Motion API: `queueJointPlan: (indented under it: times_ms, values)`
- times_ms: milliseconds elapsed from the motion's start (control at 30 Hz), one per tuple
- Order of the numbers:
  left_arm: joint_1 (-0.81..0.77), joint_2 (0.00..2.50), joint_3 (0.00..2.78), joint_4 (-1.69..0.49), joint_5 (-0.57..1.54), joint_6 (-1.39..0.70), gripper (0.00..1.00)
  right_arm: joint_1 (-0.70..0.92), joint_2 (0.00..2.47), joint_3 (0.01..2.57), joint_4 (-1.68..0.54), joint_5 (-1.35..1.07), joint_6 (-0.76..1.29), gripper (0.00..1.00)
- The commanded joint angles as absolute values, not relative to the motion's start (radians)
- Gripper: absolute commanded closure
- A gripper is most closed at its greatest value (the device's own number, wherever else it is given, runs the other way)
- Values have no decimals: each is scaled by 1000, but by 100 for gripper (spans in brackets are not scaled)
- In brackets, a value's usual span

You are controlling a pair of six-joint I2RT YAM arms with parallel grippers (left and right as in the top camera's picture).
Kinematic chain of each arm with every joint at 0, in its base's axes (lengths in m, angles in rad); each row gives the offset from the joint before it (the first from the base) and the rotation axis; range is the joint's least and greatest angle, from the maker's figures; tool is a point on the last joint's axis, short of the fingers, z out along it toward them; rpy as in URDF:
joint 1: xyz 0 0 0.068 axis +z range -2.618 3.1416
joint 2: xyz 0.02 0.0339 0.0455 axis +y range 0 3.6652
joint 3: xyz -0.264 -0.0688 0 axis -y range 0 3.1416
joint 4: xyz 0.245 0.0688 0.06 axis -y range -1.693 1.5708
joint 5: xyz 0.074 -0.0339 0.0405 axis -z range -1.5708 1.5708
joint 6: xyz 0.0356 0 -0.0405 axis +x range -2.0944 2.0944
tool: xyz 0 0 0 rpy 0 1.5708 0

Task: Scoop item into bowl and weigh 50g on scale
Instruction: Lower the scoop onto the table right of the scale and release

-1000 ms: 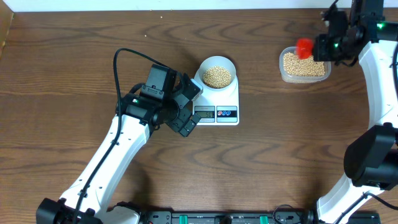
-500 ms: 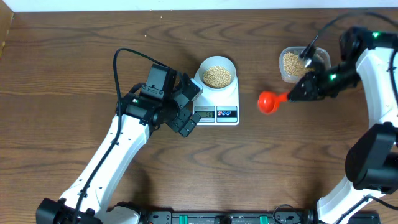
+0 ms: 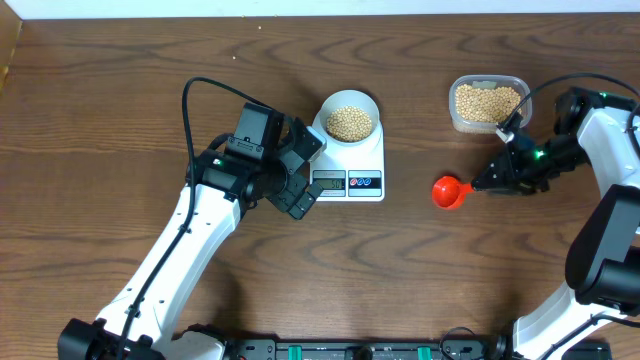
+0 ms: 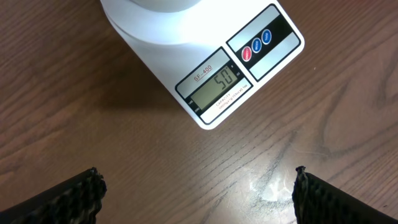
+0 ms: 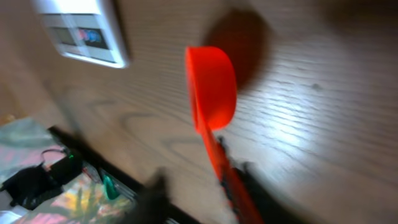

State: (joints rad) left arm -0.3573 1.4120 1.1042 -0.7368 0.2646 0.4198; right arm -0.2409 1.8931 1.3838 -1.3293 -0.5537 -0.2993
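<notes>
The pale bowl (image 3: 350, 106), heaped with tan beans (image 3: 349, 123), stands on the white scale (image 3: 372, 158). In the left wrist view the scale's (image 4: 186, 50) display (image 4: 216, 84) reads 50. My left gripper (image 3: 300, 192) is open and empty just left of the display; its fingertips (image 4: 199, 196) frame bare wood. My right gripper (image 3: 497, 180) is opening on the handle of a red scoop (image 3: 448, 191), held low over the table to the right of the scale. The scoop (image 5: 211, 87) looks empty and the view is blurred.
A clear plastic tub (image 3: 488, 88) holding more beans stands at the back right, behind my right arm. A corner of the scale (image 5: 81, 31) shows in the right wrist view. The table's front edge carries a black rail (image 3: 360, 350).
My right gripper carried the red scoop from over the tub down and left, then slightly right and lower toward the table. The left arm, bowl and scale have not moved.
</notes>
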Motion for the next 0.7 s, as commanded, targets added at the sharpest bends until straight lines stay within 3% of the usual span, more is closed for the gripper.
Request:
queueJointPlan:
  times_ms: [0, 233, 467, 667]
  values:
    - [-358, 1402, 1132, -740, 280, 429, 2, -236, 1877, 1380, -1327, -416, -211, 34]
    - [-357, 1402, 1132, -740, 280, 429, 2, -234, 1877, 1380, -1331, -230, -27, 1]
    - [-357, 1402, 1132, -740, 280, 429, 2, -227, 1872, 1407, -1338, -13, 154, 1]
    - [-358, 1402, 1132, -740, 280, 429, 2, -153, 1870, 1419, -1307, 209, 190, 1]
